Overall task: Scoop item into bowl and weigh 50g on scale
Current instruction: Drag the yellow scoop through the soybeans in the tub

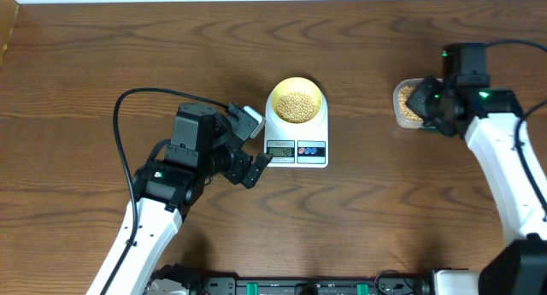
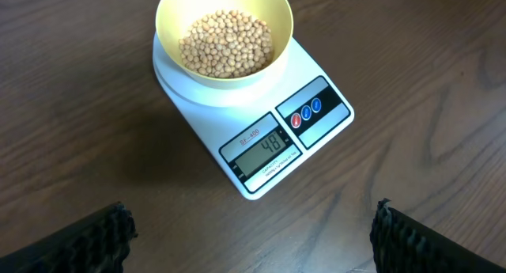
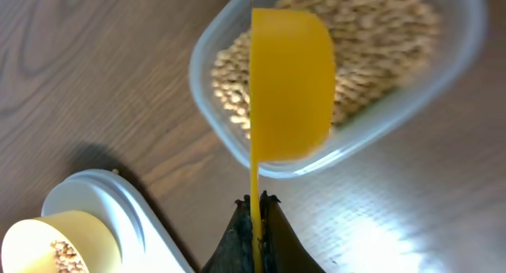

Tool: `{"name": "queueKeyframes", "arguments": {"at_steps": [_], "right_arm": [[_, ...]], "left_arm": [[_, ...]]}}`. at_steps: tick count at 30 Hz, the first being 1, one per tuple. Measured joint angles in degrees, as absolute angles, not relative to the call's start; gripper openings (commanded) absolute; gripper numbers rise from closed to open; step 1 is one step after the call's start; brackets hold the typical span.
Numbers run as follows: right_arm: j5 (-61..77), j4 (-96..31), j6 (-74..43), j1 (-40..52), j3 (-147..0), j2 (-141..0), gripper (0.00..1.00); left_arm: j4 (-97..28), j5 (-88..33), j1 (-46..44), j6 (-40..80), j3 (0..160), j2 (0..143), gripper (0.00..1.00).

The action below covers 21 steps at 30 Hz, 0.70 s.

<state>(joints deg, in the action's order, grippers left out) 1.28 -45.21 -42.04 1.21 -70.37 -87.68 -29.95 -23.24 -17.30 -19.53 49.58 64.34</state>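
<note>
- Robotics lab bench, by the look: bare wood-grain table (image 1: 85, 56) across the whole frame.
- Black mounting hardware (image 1: 299, 286) along bottom edge, loose cable (image 1: 116, 132) looping at left.

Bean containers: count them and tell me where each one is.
2. The yellow bowl sits on the scale in the middle of the overhead view; the clear tub stands further right, with a yellow scoop over it. Others may be hidden.

White arm links (image 1: 141, 235), black joint housings (image 1: 192, 134), black cables (image 1: 120, 132), green lights (image 1: 483, 95)
</note>
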Motion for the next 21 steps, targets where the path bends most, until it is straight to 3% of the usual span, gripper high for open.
{"name": "queueKeyframes", "arguments": {"at_steps": [21], "right_arm": [[10.0, -45.9, -39.6, -3.8, -70.4, -87.0, 0.01]], "left_arm": [[-30.0, -23.2, -17.3, -19.5, 49.6, 64.3, 0.98]]}}
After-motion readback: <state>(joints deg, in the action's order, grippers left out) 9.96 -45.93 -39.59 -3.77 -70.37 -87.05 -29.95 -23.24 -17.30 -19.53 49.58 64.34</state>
